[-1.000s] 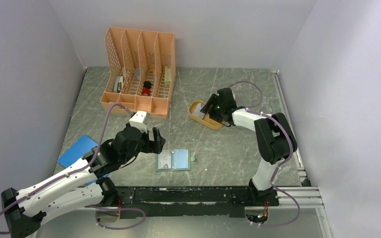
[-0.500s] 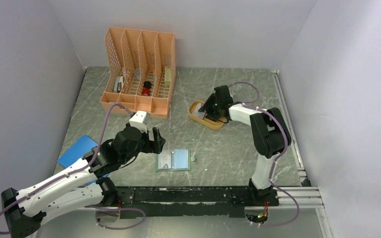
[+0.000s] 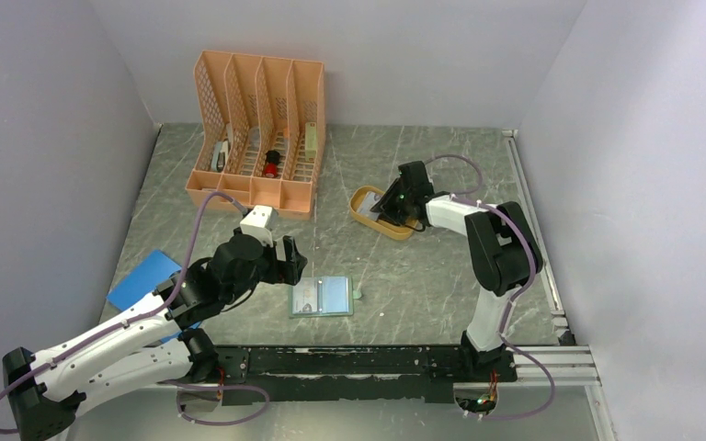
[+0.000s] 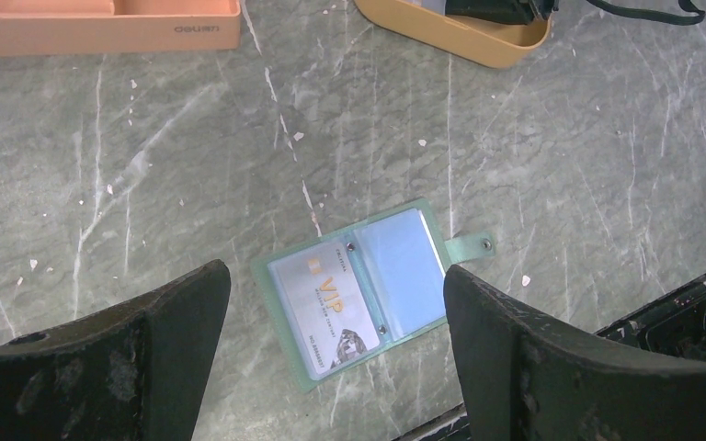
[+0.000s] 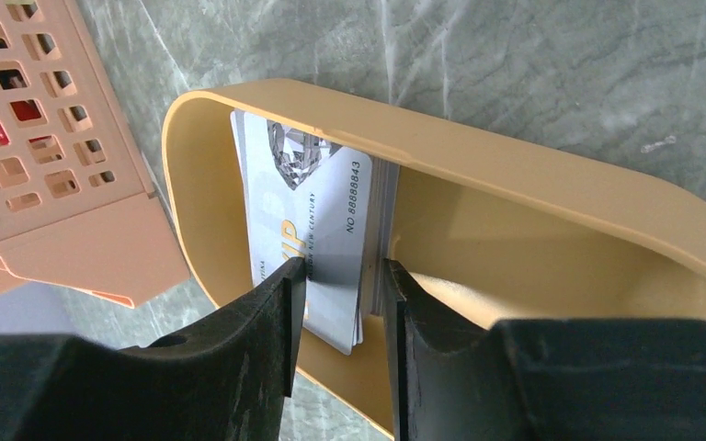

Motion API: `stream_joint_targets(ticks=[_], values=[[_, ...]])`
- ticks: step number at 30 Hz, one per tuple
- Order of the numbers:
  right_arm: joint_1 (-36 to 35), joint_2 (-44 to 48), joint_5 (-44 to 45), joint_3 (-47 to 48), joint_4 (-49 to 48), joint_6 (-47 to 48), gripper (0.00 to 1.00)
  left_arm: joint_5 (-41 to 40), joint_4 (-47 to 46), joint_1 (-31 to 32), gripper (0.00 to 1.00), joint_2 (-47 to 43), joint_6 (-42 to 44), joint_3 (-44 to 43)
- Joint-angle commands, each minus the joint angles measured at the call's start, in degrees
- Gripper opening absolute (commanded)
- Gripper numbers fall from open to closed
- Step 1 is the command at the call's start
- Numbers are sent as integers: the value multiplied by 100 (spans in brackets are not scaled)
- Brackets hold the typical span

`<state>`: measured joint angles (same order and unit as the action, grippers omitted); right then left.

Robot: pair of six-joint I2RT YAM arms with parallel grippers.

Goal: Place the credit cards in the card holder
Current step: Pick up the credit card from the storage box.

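1. My right tool (image 5: pixel 340 276) is down inside the orange oval tray (image 5: pixel 515 175), which stands on the grey marbled surface (image 3: pixel 423 276) to the right of the orange file rack (image 3: pixel 257 129).
2. The credit cards (image 5: pixel 317 220) are in this tray as a small stack that leans against its left wall. The top card is pale, with a diamond picture, the letters "VIP" and a number on it.
3. The 2 fingers of the right tool stand narrow at the lower end of the stack. One finger is in front of the top card's face and the other is at the edge of the stack. I cannot tell if they already clamp the cards or only touch them.
4. My left tool (image 4: pixel 335 280) is released, with its fingers spread wide and nothing between them. It hangs above the card holder (image 4: pixel 354 292).
5. The card holder lies open and flat on the surface near the front edge, well apart from the tray. Its left pocket has 1 VIP card (image 4: pixel 326 308) in it, and its right pocket looks pale blue. Its small strap (image 4: pixel 471 246) points to the right.
6. A bright blue sheet (image 3: pixel 142 276) lies at the left side of the surface, partly under the left arm.
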<state>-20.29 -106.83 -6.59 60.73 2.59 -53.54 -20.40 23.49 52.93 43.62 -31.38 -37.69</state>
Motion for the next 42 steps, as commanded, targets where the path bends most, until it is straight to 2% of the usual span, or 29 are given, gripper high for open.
stream_joint_targets(ticks=[1,12,32,42], values=[[78,118,185,-253,218,159,39,-95,-61,-23,90,15,-6,34],[148,311,115,-414,40,208,37,-82,-72,-21,89,51,-9,43],[149,681,191,-454,158,310,17,-60,-81,-24,90,43,-18,51],[149,874,79,-404,252,279,0,-31,-85,-20,89,30,-26,68]])
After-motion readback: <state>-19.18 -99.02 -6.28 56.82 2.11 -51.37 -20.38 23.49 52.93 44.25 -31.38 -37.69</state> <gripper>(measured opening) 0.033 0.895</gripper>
